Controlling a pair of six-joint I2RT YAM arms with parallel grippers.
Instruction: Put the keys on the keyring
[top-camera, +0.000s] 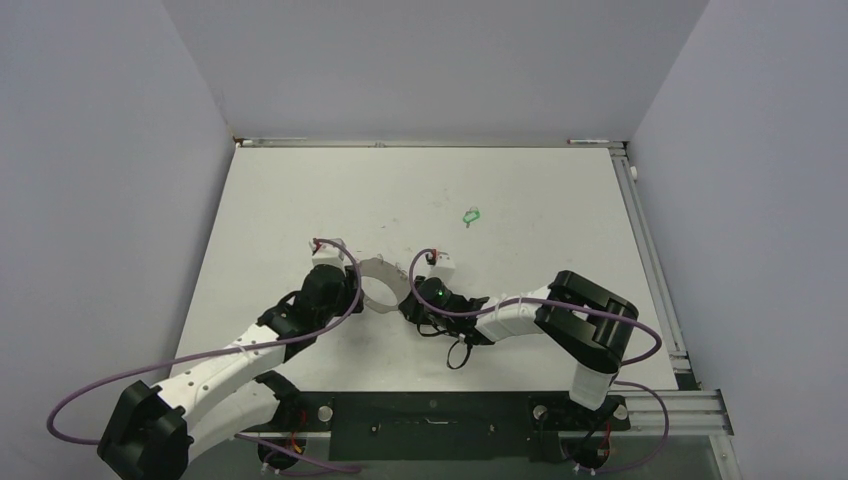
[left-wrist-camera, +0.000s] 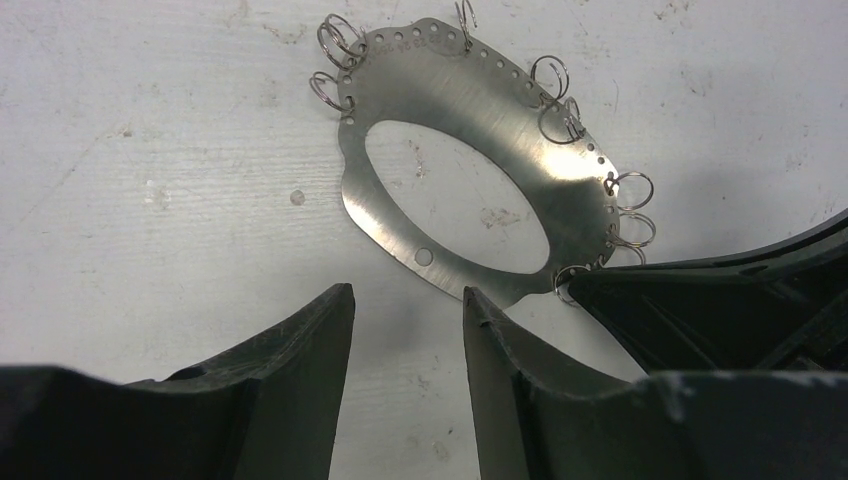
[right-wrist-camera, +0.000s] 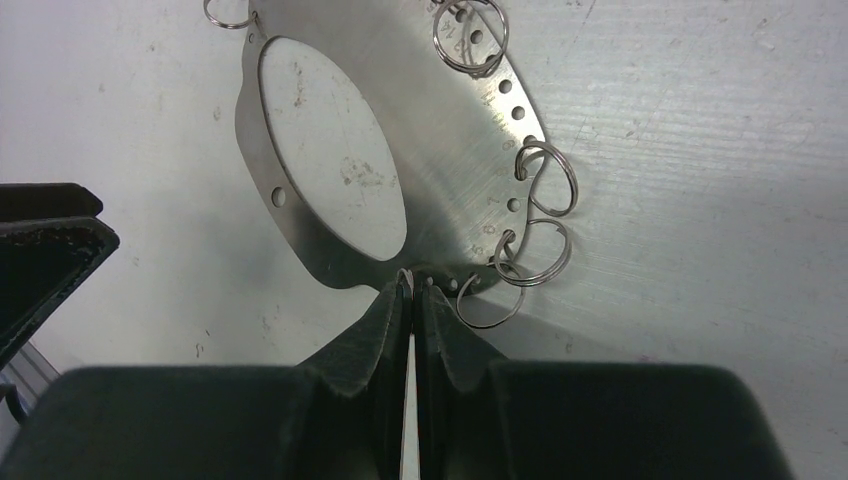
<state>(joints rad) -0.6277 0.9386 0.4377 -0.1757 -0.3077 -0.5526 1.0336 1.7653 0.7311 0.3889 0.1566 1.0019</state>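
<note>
The keyring (top-camera: 381, 270), a flat grey metal ring with small wire loops along its rim, lies on the white table between my two grippers. My right gripper (right-wrist-camera: 411, 280) is shut at the keyring's (right-wrist-camera: 440, 130) near rim, where a thin wire loop shows between its tips. My left gripper (left-wrist-camera: 408, 296) stands open with only bare table between its fingers; its right fingertip (left-wrist-camera: 478, 300) is still clear of the keyring (left-wrist-camera: 480, 100). The keys, one tiny green piece (top-camera: 471, 214), lie alone farther back to the right, away from both grippers.
Grey walls close the table on the left, back and right. A metal rail (top-camera: 655, 270) runs along the right edge. Purple cables (top-camera: 230, 355) trail from both arms. The right arm's dark finger (left-wrist-camera: 700, 310) crosses the left wrist view.
</note>
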